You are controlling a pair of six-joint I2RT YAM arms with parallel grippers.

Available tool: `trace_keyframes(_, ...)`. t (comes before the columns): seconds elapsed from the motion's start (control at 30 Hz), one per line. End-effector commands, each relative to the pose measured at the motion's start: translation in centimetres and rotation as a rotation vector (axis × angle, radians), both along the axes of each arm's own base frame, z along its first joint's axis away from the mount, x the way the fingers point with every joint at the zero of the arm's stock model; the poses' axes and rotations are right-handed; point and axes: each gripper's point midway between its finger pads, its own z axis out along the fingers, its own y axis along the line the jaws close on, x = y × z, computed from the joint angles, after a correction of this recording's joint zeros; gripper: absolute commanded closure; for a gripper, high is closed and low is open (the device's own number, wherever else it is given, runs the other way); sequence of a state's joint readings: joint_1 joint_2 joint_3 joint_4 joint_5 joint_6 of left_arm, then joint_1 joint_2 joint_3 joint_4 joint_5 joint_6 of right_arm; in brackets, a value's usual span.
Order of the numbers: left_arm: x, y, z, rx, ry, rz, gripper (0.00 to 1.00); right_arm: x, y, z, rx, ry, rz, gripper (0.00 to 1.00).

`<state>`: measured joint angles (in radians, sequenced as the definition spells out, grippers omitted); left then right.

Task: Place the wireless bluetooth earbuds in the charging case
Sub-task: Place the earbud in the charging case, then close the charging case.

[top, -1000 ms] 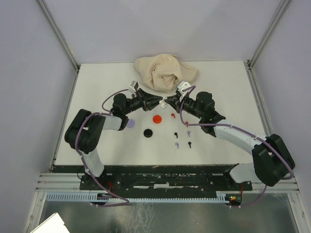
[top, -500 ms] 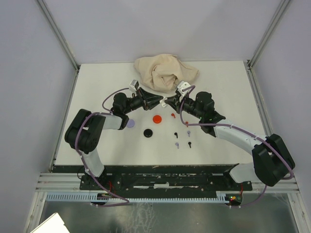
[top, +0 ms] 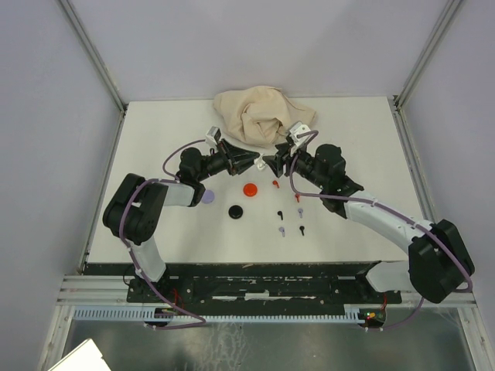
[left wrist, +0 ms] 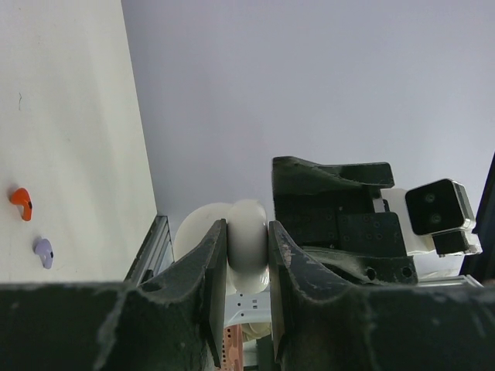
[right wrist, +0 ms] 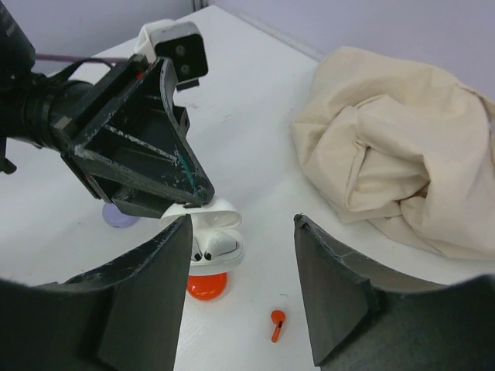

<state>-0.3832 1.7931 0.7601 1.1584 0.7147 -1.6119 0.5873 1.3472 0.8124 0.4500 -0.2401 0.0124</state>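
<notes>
Our left claw (left wrist: pixel 247 228) clamps the open charging case (right wrist: pixel 215 232) and our right claw (right wrist: pixel 241 232) stands apart beside it, so we should hold the case level until the white earbuds (right wrist: pixel 220 247) seat.

A robotics lab test cell, white desk (top: pixel 356 139) boxed in by plain pale walls (top: pixel 255 46), aluminium frame posts (top: pixel 93 54) at the corners, two cabled robot arms (top: pixel 139 209) bolted to a metal rail (top: pixel 255 300).
</notes>
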Motion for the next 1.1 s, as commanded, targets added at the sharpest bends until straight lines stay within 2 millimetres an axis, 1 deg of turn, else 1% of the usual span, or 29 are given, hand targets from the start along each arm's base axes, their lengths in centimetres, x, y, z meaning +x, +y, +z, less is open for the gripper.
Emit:
trace_keyframes(0.0, 0.0, 0.0, 2.5, -0.054, -0.053, -0.006, 0.97, 0.2, -1.8, 6.2, 0.132, -0.12, -0.106, 0.36)
trace_keyframes(0.1, 0.5, 0.1, 2.2, -0.06, -0.034, 0.017, 0.97, 1.3, -4.3, 6.6, 0.142, -0.078, -0.266, 0.36)
trace_keyframes(0.13, 0.7, 0.1, 2.1, -0.062, -0.024, 0.028, 0.97, 1.5, -4.8, 6.4, 0.139, -0.055, -0.3, 0.36)
trace_keyframes(0.17, 1.1, 0.2, 2.1, -0.066, -0.012, 0.044, 0.97, 1.5, -5.1, 5.7, 0.1, -0.018, -0.317, 0.35)
trace_keyframes(0.27, 2.6, 0.7, 1.3, -0.059, 0.056, 0.127, 0.97, 1.7, -5.6, 4.5, -0.018, 0.054, -0.34, 0.32)
trace_keyframes(0.3, 3.1, 0.9, 1.0, -0.055, 0.082, 0.159, 0.97, 1.9, -5.8, 3.7, -0.064, 0.076, -0.351, 0.3)
trace_keyframes(0.33, 3.6, 1.2, 0.9, -0.052, 0.105, 0.199, 0.97, 2.2, -6.3, 3.1, -0.095, 0.094, -0.378, 0.28)
trace_keyframes(0.37, 4.5, 1.7, 0.7, -0.049, 0.13, 0.256, 0.97, 2.5, -6.7, 2.6, -0.115, 0.109, -0.408, 0.23)
trace_keyframes(0.4, 4.8, 1.8, 0.4, -0.039, 0.155, 0.28, 0.97, 2.8, -7.1, 1.9, -0.135, 0.121, -0.437, 0.18)
trace_keyframes(0.43, 5.5, 2.3, 0.3, -0.034, 0.173, 0.336, 0.97, 3.0, -7.4, 1.3, -0.148, 0.13, -0.456, 0.15)
trace_keyframes(0.47, 5.8, 2.6, 0.3, -0.027, 0.19, 0.369, 0.97, 3.1, -7.5, 0.6, -0.16, 0.14, -0.467, 0.14)
trace_keyframes(0.6, 7.1, 3.6, 1.3, -0.032, 0.266, 0.493, 0.97, 3.3, -6.9, -2.1, -0.228, 0.173, -0.475, 0.14)
trace_keyframes(0.73, 7.5, 3.5, 2.2, -0.025, 0.297, 0.545, 0.97, 3.4, -5.2, -3.8, -0.27, 0.182, -0.446, 0.14)
trace_keyframes(0.83, 7.4, 2.6, 2.8, -0.039, 0.305, 0.541, 0.97, 3.6, -3.8, -4.1, -0.274, 0.182, -0.425, 0.14)
trace_keyframes(0.9, 7.1, 2.0, 2.6, -0.039, 0.321, 0.53, 0.97, 3.6, -3.0, -4.3, -0.265, 0.183, -0.414, 0.13)
trace_keyframes(1.07, 6.4, 0.4, 1.9, -0.032, 0.347, 0.494, 0.97, 4.0, -1.1, -3.8, -0.221, 0.161, -0.387, 0.13)
